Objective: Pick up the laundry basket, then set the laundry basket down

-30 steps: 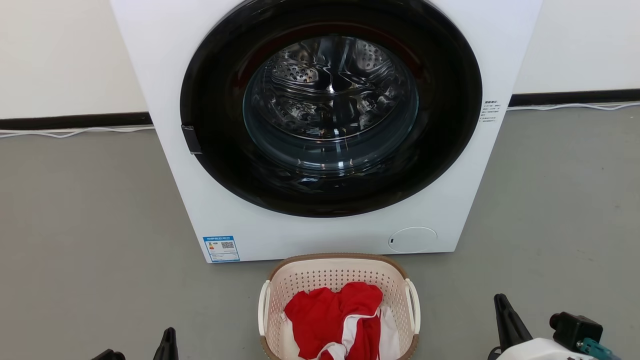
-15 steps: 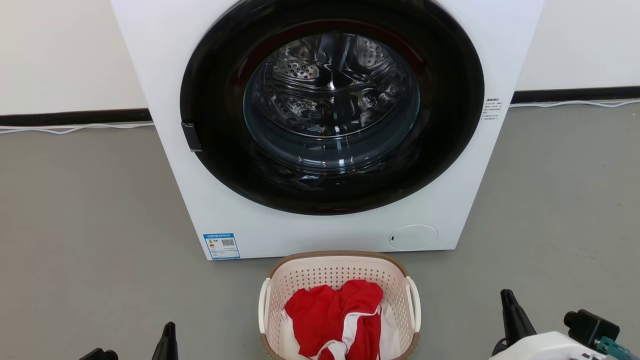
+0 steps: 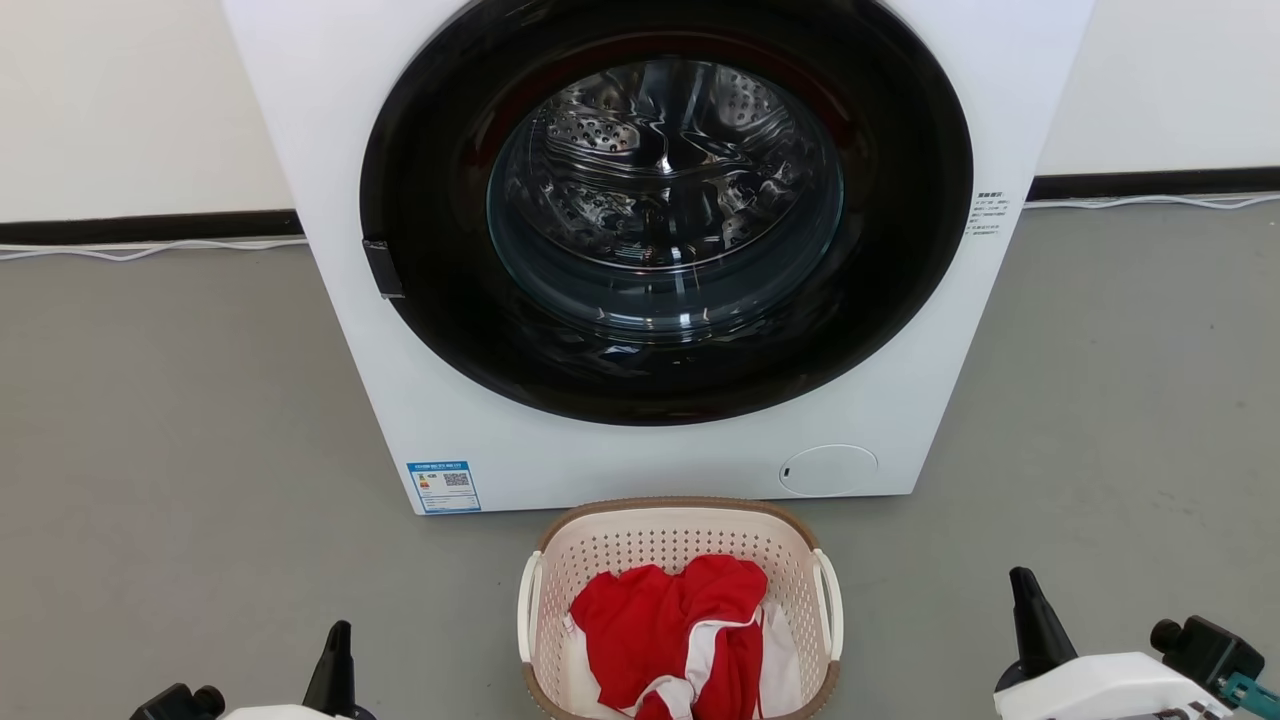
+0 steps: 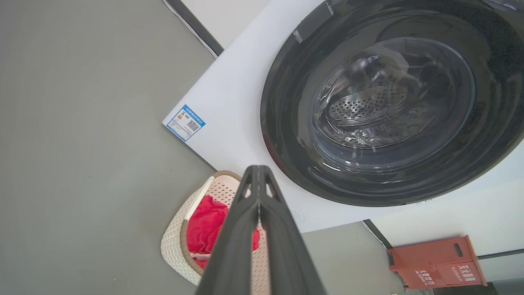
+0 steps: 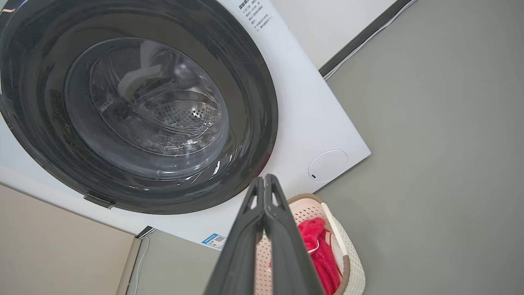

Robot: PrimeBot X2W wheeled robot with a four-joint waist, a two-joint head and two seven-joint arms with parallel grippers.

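Laundry basket (image 3: 662, 545) untouched, left hand (image 4: 258, 180) and right hand (image 5: 265, 185) either side, both pinched closed, empty.

Perforated plastic laundry basket (image 3: 680, 545); glossy glass door (image 3: 665, 200); matt floor (image 3: 170, 420).

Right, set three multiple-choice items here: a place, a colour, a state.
1. Where is the basket relative to the washer? A on top; B in front, on the floor; C behind.
2. The cloth in the basket is mainly: A blue; B green; C red.
3. The left gripper and right gripper are: A shut, empty; B shut on the basket; C wide open.
Key: 1 B, it sits on floor before the washer; 2 C, red folds; 3 A, fingers pressed together, clear of it.
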